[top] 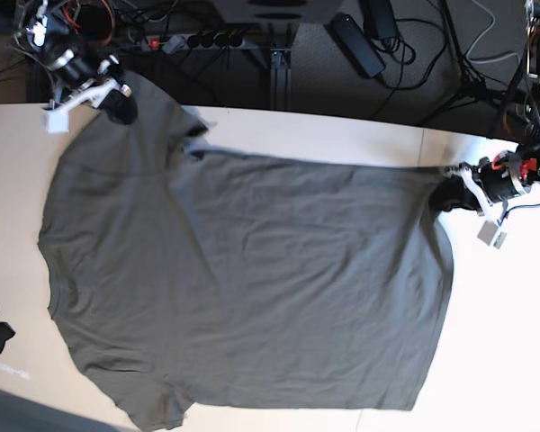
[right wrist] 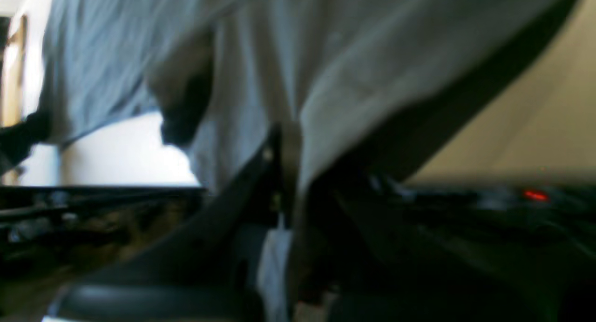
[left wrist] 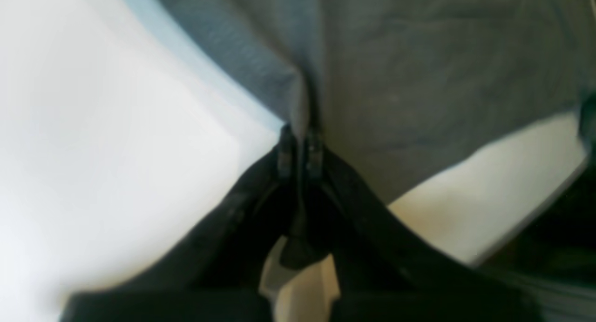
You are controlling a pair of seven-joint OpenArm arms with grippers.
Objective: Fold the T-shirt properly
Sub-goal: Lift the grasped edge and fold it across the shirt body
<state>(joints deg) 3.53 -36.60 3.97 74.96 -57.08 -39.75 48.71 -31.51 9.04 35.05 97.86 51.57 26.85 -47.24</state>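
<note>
Left gripper (left wrist: 300,147) was clamped tight on a pinch of the T-shirt (left wrist: 419,80), a detail its wrist view caught. Right gripper (right wrist: 284,145) was likewise closed on cloth, seen blurred up close. The base view alone showed the whole T-shirt partly lifted off the table (top: 522,360), long axis across it, collar toward the right gripper's end.
</note>
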